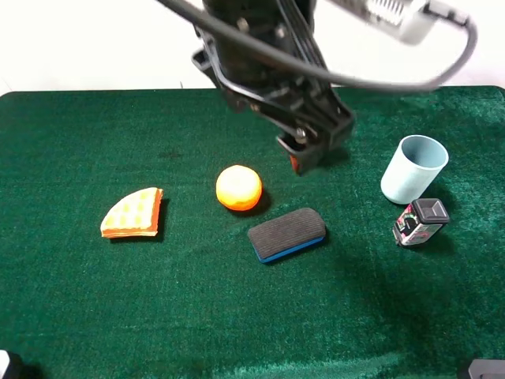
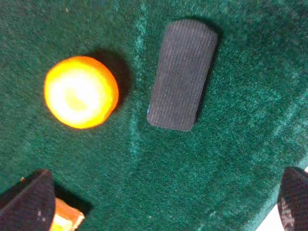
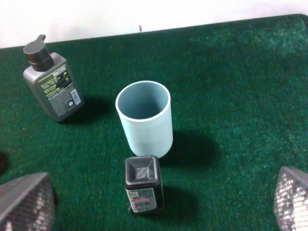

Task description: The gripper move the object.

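left gripper [image 2: 159,204] fingers [image 2: 26,204] spread wide, holding nothing, above the table [image 1: 71,316] | right gripper [image 3: 159,204] fingers [image 3: 24,202] released too, empty | eraser [image 1: 286,234] lies flat mid-table, just beside orange [image 1: 238,188] | waffle [image 1: 132,213] toward left edge | cup [image 1: 413,168], small bottle [image 1: 420,221] near right edge

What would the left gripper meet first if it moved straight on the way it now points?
Probably the eraser: in the left wrist view it lies nearest the middle between the open left gripper fingers, with the orange off to one side. Depth is unclear, so bare green cloth is possible.
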You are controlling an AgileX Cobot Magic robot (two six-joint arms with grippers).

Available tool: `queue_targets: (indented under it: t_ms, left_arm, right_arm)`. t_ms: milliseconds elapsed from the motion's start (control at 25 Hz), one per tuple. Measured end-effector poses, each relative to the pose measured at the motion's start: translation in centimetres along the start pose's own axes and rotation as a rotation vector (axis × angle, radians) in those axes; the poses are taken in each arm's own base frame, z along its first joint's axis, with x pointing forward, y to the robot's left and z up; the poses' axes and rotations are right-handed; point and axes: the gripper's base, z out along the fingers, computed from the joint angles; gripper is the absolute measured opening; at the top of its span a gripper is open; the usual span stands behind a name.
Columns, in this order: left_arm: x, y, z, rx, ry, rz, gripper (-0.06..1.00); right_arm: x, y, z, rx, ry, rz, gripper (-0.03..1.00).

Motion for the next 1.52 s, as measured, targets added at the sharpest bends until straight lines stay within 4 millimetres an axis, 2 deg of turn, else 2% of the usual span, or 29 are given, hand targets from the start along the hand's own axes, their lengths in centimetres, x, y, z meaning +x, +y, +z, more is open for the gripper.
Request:
queue_targets:
  t_ms: [360,600,1120,1400,1520]
  left_arm:
    - [1.0,1.1,-5.9,-0.031,-0.141,0.025,0.99]
    - [2.5,1.8,-9.8,-0.032,-0.231,0.014,0.99]
    - [11.1,3.4,-15.3,-0.076,-0.325,0.001,0.99]
    - [16.1,4.0,-16.5,-0.083,-0.366,-0.041,0.99]
    - [17.8,4.4,-16.4,-0.100,-0.367,-0.052,0.99]
  right_arm:
    - [0.0,0.0,0.0,0.000,0.000,0.000,0.70]
    - [0.0,0.0,0.0,0.000,-0.001,0.000,0.70]
    - [0.0,0.0,0.0,0.000,-0.001,0.000,0.70]
    - [0.0,0.0,0.0,0.000,-0.001,0.000,0.70]
    - [0.0,0.0,0.0,0.000,-0.001,0.000,0.70]
